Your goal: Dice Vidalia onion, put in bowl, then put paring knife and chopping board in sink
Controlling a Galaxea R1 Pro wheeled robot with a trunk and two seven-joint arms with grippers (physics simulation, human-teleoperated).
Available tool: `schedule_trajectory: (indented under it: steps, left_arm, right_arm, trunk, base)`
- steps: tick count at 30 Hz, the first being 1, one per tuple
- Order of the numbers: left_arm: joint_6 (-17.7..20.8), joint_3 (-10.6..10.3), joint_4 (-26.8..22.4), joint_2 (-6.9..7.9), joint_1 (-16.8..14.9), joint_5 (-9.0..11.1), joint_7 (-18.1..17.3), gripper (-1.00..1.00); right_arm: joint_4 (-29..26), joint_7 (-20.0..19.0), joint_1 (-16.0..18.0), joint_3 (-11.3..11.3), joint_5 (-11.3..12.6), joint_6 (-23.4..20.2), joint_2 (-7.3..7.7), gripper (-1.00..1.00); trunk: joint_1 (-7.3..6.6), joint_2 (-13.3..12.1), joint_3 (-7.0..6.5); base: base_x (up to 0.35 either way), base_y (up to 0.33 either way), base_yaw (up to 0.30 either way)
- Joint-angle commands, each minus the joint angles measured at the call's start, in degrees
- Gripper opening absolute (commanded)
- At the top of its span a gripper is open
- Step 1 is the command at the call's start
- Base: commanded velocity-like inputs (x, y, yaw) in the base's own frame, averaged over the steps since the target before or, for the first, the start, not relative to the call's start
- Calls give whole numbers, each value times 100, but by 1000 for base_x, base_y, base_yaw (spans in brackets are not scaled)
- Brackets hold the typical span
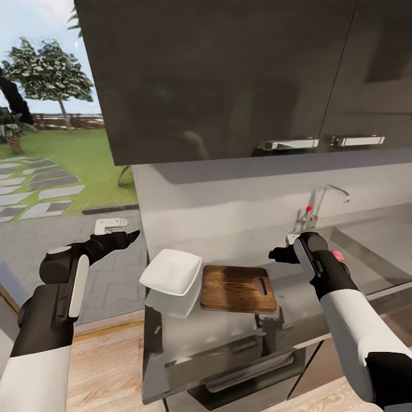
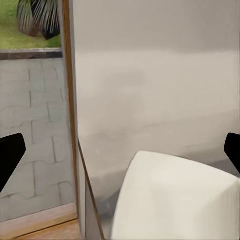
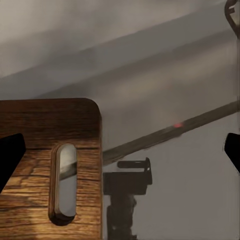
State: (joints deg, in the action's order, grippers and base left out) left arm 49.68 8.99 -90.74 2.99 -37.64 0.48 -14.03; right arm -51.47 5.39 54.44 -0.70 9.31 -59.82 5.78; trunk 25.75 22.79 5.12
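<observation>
One small pinkish bulb, the Vidalia onion, lies in the sink, peeking out just past the wrist of the right gripper; most of it is hidden by that arm, so how it rests cannot be told. The right gripper hovers above the countertop, with the onion behind it and to its outer side. In the right wrist view its two dark fingertips stand at opposite edges of the picture, wide apart with nothing between them. Since the onion must come out first, empty spread jaws suit the step, though the arm would seemingly need to swing back over the basin.

Below and ahead of the right gripper lies the chopping board, flat, its handle slot at the end nearest the gripper. It is bare, apparently ready as the cutting place. The bowl sits just beyond the board's far end, close enough for moving dice across.

The left gripper is held up off the counter's end, above and outside the bowl, fingertips likewise wide and empty, likely parked clear.
</observation>
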Motion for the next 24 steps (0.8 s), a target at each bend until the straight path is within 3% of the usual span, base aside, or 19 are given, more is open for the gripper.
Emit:
schedule_trajectory:
  steps: [1, 24]
  left_arm:
    - [32, 8, -5, -1, -7, 4, -20, 100]
    - [32, 12, -5, -1, -9, 4, -20, 100]
  right_arm:
    - [-4, 57, 5, -8, 62, -18, 3, 100]
    - [-4, 56, 5, -1, 62, -18, 3, 100]
  trunk:
    - [4, 13, 14]
    - [4, 13, 14]
  base:
    - [0, -55, 3]
    - [0, -8, 0]
